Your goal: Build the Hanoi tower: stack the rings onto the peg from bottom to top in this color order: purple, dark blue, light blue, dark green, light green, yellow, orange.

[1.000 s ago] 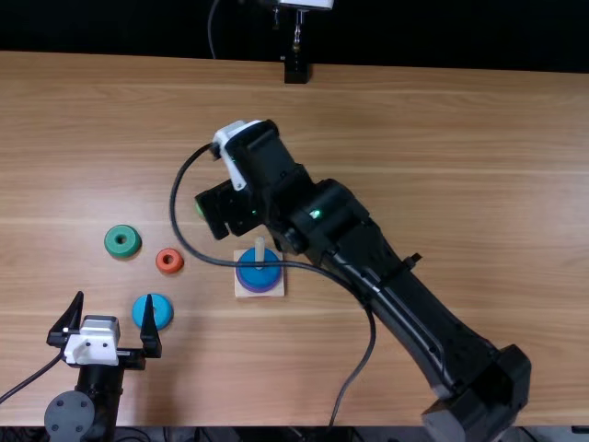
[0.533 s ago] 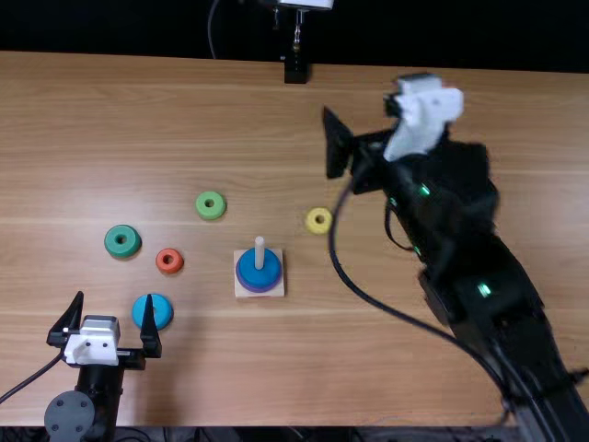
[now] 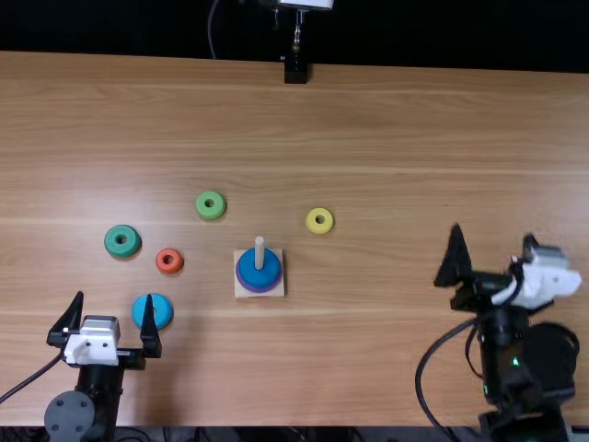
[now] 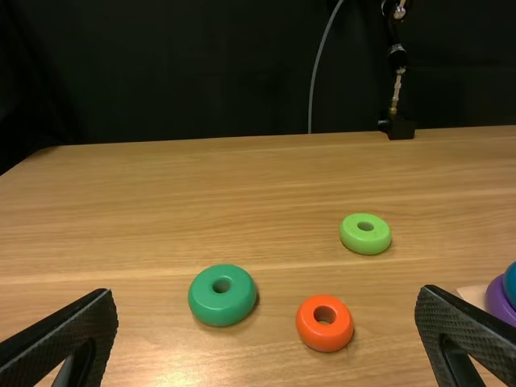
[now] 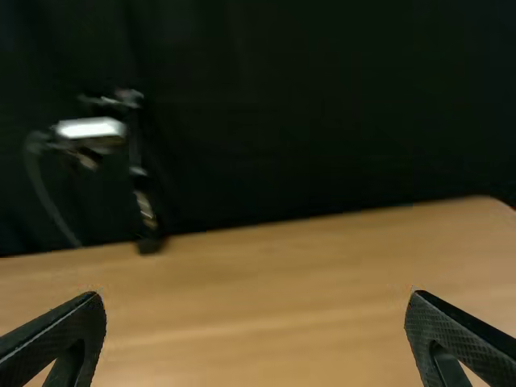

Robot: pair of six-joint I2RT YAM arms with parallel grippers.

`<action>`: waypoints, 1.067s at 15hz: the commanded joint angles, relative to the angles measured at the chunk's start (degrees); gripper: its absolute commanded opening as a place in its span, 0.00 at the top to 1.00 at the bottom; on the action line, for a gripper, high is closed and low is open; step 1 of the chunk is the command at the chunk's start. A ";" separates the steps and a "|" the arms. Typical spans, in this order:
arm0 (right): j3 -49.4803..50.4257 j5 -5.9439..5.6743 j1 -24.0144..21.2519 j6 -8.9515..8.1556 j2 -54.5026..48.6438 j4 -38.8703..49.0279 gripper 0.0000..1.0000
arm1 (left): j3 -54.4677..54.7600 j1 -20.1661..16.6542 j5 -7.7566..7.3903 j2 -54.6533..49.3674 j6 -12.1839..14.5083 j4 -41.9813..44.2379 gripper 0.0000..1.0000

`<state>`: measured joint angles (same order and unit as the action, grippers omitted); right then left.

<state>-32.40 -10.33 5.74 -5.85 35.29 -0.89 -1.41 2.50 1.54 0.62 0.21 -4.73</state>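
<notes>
Centrally, peg (image 3: 259, 244): pale, upright, dark blue ring (image 3: 268, 268) mostly hiding purple ring (image 4: 499, 301).
Light blue ring (image 3: 164, 313): near left, partly hidden.
Left gripper (image 3: 114, 296): fingers apart.
Right gripper (image 3: 492, 232): fingers apart.

Top view: lt blue ring (image 3: 164, 312) at 8 o'clock part hidden by L gripper (image 3: 114, 295), R arm (image 3: 502, 354) cut off at 4, stand (image 3: 295, 69) cut at 12, L wrist view: purple ring (image 4: 499, 301), prob. dk blue ring (image 4: 511, 282) cut off, R wrist view: stand, table (image 5: 266, 290) blurred
</notes>
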 commanded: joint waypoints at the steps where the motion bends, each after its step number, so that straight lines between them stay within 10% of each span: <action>1: 7.79 -0.32 -2.57 0.15 -6.02 0.30 0.00 | 1.41 -0.66 0.57 -0.62 0.74 -0.96 0.00; 6: 26.69 0.10 -5.83 0.57 -24.48 -0.34 0.00 | 1.41 -0.66 0.46 -0.62 0.74 -0.96 0.00; 9: 31.35 3.16 -5.65 0.47 -31.51 -0.76 0.00 | 1.41 -0.66 0.46 -0.62 0.74 -0.96 0.00; 16: 31.44 2.94 -5.83 -0.06 -35.29 -4.45 0.00 | 1.41 -0.74 0.46 -0.62 0.74 -0.96 0.00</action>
<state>-1.76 -7.57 0.32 -5.72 0.69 -4.75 -1.41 2.50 1.54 0.62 0.23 -4.73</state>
